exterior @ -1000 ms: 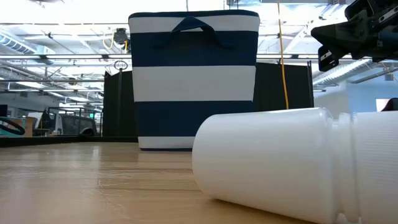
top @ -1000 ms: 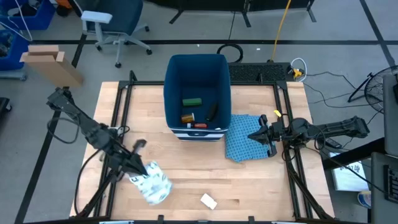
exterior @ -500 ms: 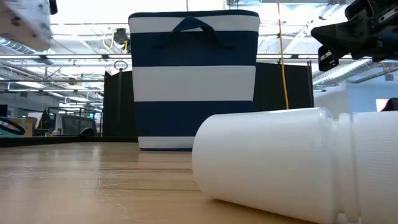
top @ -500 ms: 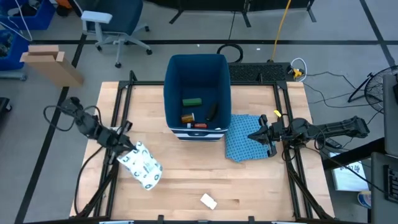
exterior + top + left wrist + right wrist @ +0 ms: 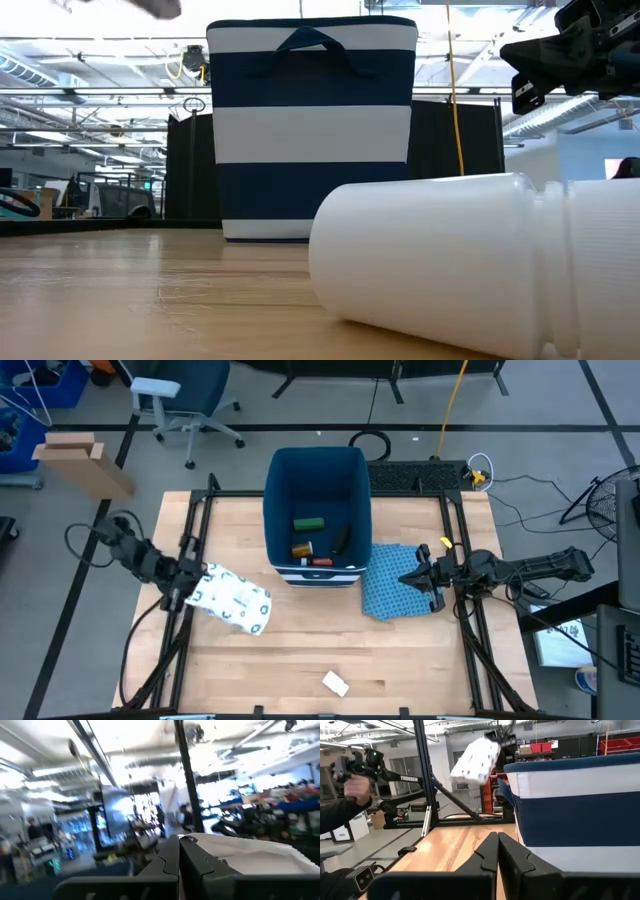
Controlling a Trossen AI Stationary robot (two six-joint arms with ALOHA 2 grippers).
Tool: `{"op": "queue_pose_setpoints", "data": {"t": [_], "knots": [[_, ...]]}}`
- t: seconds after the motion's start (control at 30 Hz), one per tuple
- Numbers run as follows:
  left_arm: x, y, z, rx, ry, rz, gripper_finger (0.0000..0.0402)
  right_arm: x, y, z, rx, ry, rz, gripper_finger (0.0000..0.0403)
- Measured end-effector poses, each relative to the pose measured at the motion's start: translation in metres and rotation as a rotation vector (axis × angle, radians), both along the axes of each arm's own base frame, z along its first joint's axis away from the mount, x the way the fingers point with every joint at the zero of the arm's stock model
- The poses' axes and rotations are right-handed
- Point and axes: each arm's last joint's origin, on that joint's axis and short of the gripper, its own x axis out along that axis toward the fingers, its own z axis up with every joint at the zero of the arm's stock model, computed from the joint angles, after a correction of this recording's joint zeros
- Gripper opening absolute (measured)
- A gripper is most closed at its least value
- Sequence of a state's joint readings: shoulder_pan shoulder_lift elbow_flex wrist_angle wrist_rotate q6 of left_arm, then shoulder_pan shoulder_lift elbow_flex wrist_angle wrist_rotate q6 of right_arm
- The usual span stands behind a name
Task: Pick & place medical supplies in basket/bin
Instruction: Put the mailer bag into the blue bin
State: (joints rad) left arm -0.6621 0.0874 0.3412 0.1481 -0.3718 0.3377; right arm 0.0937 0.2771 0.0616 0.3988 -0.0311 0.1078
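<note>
My left gripper (image 5: pixel 192 586) hangs above the table's left half, shut on the white speckled flat packet (image 5: pixel 236 601); the right wrist view shows that packet (image 5: pixel 474 760) high in the air. The dark-blue bin (image 5: pixel 318 470) stands at the far middle and holds the green box (image 5: pixel 308 523), the orange pill bottle (image 5: pixel 302 549) and the red-white tube (image 5: pixel 320 561). The small white piece (image 5: pixel 335 683) lies on its side near the near edge, large in the low view (image 5: pixel 470 265). My right gripper (image 5: pixel 418 581) is shut and hovers above the blue patterned cloth (image 5: pixel 392 592). My left gripper pinches the packet between its two fingers (image 5: pixel 170 857) at the end (image 5: pixel 205 588) nearest the table's left edge. The fingers come roughly level from the left. The packet (image 5: pixel 245 855) is lifted clear and sticks out from the fingers toward the bin, nearly flat.
The bin's striped wall (image 5: pixel 312 130) rises tall between the arms in the low view. A dark item (image 5: pixel 340 540) also lies in the bin. A person's hand with a controller (image 5: pixel 351 776) shows beyond the table. Bare wood (image 5: pixel 300 640) lies between packet and white piece.
My left gripper has risen and moved toward the table's far edge, staying shut on the packet. The packet has stayed high off the table, lifted clear, and turned from hanging toward lying nearly flat. My right arm has kept still.
</note>
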Motion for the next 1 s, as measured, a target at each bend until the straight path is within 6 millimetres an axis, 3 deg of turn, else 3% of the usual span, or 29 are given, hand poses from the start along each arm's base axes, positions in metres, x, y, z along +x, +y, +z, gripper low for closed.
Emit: {"op": "queue_pose_setpoints", "data": {"t": [0.1,0.37,0.57,0.8,1.0], "knots": [[0.001,0.001,0.027,0.011,-0.004,0.079,0.0000,0.000,0.000,0.000,-0.004,-0.001,-0.001,0.0000],[0.015,0.000,0.125,0.052,0.095,0.373,0.0000,0.000,0.000,0.003,-0.031,-0.031,-0.007,0.0000],[0.039,-0.002,0.181,0.098,0.162,0.540,0.0000,-0.001,0.000,0.005,-0.042,-0.061,-0.010,0.0000],[0.093,0.011,0.209,0.132,0.256,0.622,0.0000,-0.001,0.000,0.006,-0.042,-0.067,-0.011,0.0000],[0.152,0.058,0.207,0.116,0.371,0.597,0.0000,-0.001,0.000,0.006,-0.041,-0.071,-0.011,0.0000]]}}
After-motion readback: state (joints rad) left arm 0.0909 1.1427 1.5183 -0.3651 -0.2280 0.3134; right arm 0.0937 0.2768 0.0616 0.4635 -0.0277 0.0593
